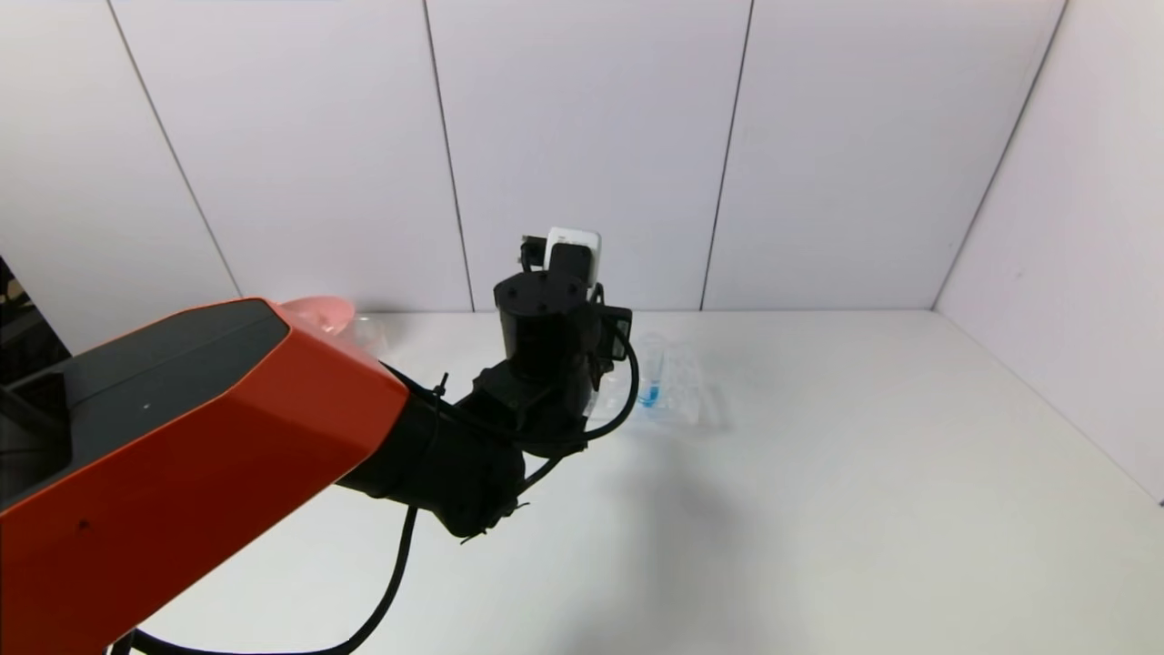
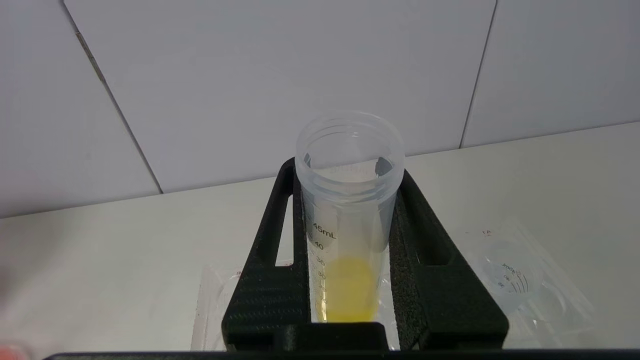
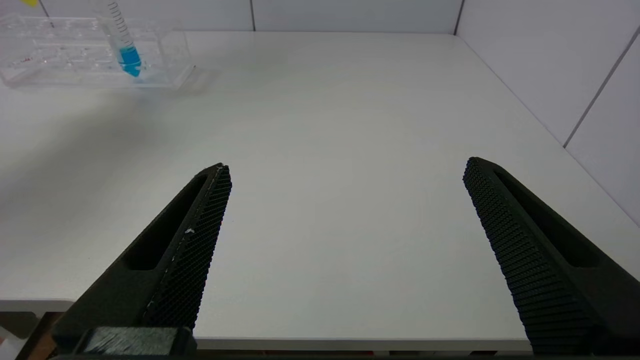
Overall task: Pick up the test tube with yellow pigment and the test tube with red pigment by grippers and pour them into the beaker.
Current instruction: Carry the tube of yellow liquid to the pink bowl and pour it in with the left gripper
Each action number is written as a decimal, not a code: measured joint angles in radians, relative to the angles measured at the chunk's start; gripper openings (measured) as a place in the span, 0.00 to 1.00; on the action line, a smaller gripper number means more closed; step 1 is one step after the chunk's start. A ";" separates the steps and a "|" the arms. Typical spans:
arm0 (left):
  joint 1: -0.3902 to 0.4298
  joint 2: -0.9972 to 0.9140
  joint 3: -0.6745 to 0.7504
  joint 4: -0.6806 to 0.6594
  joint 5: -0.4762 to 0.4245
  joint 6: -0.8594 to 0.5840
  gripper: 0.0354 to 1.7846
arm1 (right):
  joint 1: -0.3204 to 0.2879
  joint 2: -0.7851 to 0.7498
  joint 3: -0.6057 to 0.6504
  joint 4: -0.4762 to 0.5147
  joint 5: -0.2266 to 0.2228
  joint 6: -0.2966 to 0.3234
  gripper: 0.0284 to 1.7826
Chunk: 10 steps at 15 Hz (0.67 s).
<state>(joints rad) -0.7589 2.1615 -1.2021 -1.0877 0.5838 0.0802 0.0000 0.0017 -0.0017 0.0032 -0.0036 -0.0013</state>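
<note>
Orange left arm [image 1: 182, 428] fills head view near camera, wrist over rack [image 1: 677, 391] at back of surface [image 1: 818, 509]; blue tube [image 1: 650, 387] in rack; beaker, red tube not made out

Left wrist view: left hand [image 2: 350, 200] pinching yellow tube [image 2: 347, 220] upright, clear of rack; yellow liquid inside, so pick done, pour not yet; red tube untouched, judging by this

Right wrist view: right hand [image 3: 345, 175] spread wide, empty, well above near edge of surface, well apart from rack

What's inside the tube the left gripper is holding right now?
Yellow liquid sits in the lower part of the test tube with yellow pigment, clamped in the left gripper; above it the tube looks empty up to its open mouth. The gripper's base covers the very tip.
</note>
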 joint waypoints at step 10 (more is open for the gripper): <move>0.061 -0.089 -0.006 0.018 -0.009 0.094 0.24 | 0.000 0.000 0.000 0.000 0.000 0.000 0.95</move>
<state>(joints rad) -0.6981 2.0726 -1.2085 -1.0694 0.5749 0.1740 0.0000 0.0017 -0.0017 0.0032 -0.0038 -0.0013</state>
